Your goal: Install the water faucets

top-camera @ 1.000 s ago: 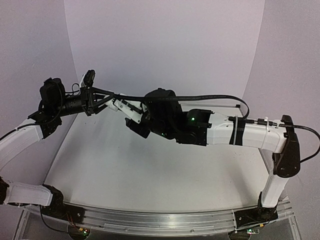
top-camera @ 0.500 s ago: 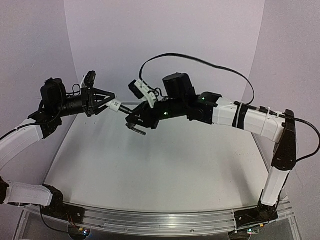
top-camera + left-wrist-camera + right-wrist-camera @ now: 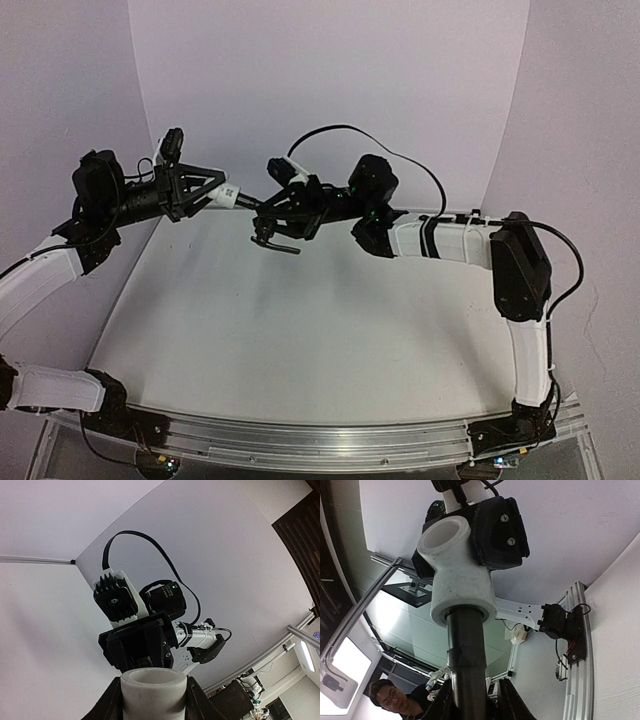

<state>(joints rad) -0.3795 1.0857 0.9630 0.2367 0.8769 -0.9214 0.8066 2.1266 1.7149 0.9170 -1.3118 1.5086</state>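
Above the white table (image 3: 300, 330), left gripper (image 3: 220, 190) clamps the white fitting (image 3: 460, 575), right gripper (image 3: 283, 212) clamps the black tap (image 3: 466, 655); its stem has entered the fitting, so joining looks nearly done, full seating unclear

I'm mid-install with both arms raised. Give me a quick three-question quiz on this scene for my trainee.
1. True or false: the black tap is lying on the table.
2. What does the left tool grip? A. the white fitting B. a screwdriver C. nothing
3. Fill in: the stem of the black tap enters the white fitting, and the ___ tool holds that tap.

Key
1. False: it is held up in the air.
2. A
3. right: the right tool is closed on the stem.
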